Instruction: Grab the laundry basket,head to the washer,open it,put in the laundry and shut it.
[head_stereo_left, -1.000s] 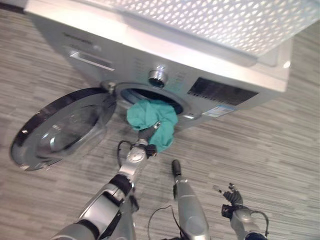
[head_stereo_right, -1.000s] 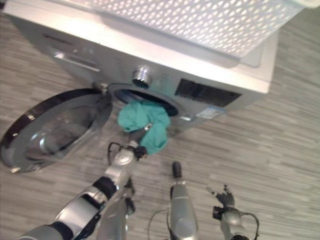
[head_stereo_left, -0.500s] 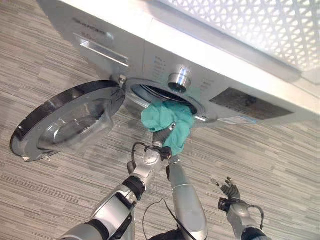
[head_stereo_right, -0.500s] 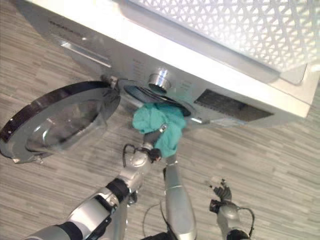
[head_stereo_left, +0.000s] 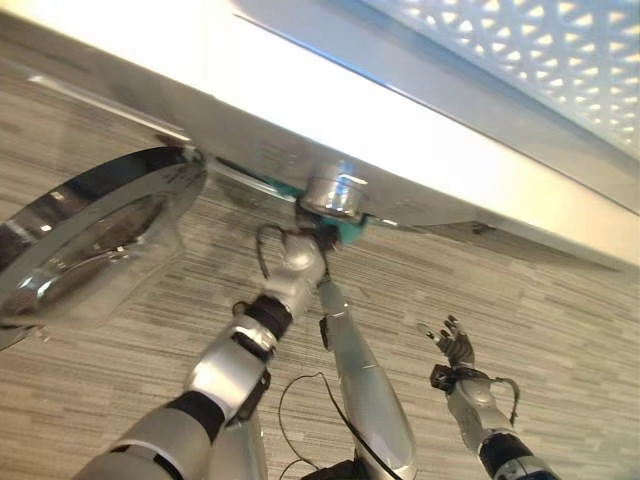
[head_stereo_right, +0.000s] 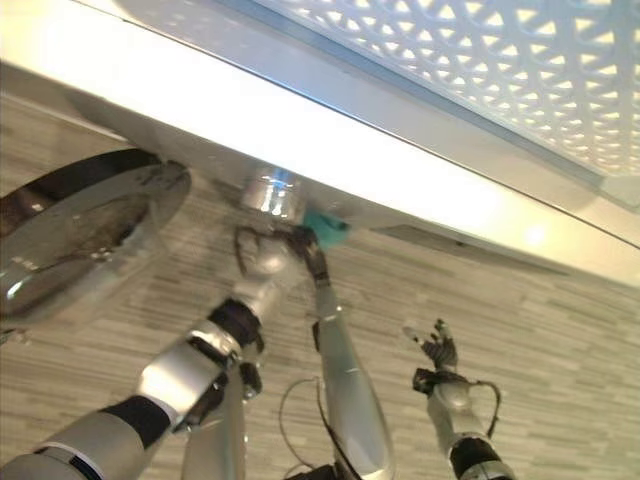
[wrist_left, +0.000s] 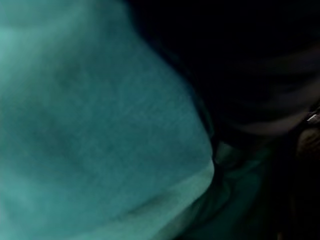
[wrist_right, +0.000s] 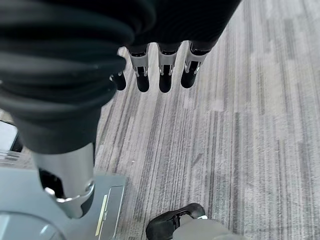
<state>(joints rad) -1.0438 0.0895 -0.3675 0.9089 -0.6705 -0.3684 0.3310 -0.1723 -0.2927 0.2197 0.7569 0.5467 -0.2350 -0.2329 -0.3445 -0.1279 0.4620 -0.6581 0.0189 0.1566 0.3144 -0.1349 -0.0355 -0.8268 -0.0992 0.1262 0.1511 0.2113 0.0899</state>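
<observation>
a: where is the left hand (head_stereo_left: 300, 262)?
b: far ahead, arm stretched out, fingers hidden.
a: and the right hand (head_stereo_left: 457, 345)?
b: near right, low, fingers relaxed and spread.

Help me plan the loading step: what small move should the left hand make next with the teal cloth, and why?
Probably push a little deeper into the drum, then let go. A corner of the teal cloth shows at the washer opening beside the left hand, and the left wrist view has cloth bunched close ahead. The door stands open; the right hand hangs open over the floor.
</observation>
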